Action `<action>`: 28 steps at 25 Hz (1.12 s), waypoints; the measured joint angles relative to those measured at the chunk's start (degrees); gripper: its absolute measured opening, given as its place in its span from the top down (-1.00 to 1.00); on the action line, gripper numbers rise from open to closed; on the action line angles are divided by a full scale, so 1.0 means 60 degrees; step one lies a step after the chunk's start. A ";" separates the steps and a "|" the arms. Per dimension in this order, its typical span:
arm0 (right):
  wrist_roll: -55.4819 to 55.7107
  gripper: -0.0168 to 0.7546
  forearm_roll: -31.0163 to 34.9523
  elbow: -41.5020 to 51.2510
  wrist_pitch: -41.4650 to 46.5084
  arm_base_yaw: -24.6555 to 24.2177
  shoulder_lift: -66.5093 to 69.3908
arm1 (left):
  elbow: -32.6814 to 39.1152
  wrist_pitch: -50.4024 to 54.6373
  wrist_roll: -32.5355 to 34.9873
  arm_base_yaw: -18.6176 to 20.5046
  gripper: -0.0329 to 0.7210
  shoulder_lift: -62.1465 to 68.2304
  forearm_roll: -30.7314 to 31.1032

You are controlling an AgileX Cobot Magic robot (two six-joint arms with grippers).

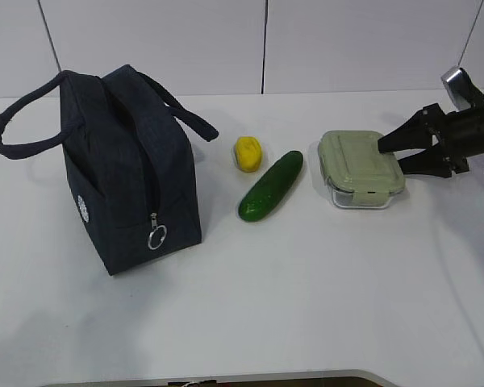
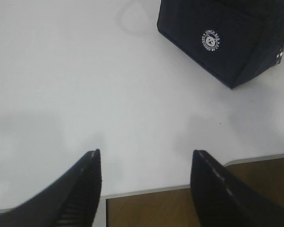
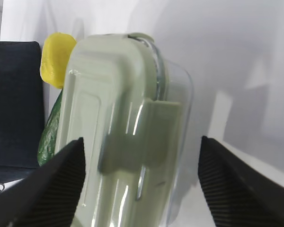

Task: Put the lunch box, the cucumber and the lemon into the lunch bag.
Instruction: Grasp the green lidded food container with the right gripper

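Note:
The navy lunch bag [image 1: 129,173] stands at the left with its zipper ring pull [image 1: 156,237] hanging at the front; its logo side shows in the left wrist view [image 2: 227,40]. The yellow lemon [image 1: 248,153] and the dark green cucumber [image 1: 272,185] lie side by side in the middle. The lunch box [image 1: 359,168] with its sage-green lid sits to their right. My right gripper [image 1: 394,156] is open, its fingers straddling the box's right end [image 3: 132,142] without closing on it. My left gripper [image 2: 146,158] is open and empty over the table's near edge, out of the exterior view.
The white table [image 1: 306,306] has its front edge [image 2: 146,191] right under the left gripper, with brown floor beyond. A white panelled wall [image 1: 266,44] runs behind the table. The bag's two loop handles [image 1: 32,125] stick out to either side.

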 joint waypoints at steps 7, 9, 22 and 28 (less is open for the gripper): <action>0.0000 -0.56 0.0022 0.0000 -0.0017 0.0187 0.0000 | 0.0000 0.0000 0.0000 0.0000 -0.23 0.0000 0.0000; 0.0000 -0.56 0.0022 0.0000 -0.0017 0.0187 0.0000 | 0.0000 0.0000 0.0000 0.0000 -0.23 0.0000 0.0000; 0.0053 -0.56 0.0100 -0.0100 -0.0017 0.0374 0.0249 | 0.0000 0.0000 0.0000 -0.0045 -0.23 0.0000 0.0000; 0.0117 -0.39 0.0100 -0.0117 -0.0024 0.0374 0.0249 | 0.0000 0.0000 0.0000 -0.0045 -0.23 0.0000 0.0000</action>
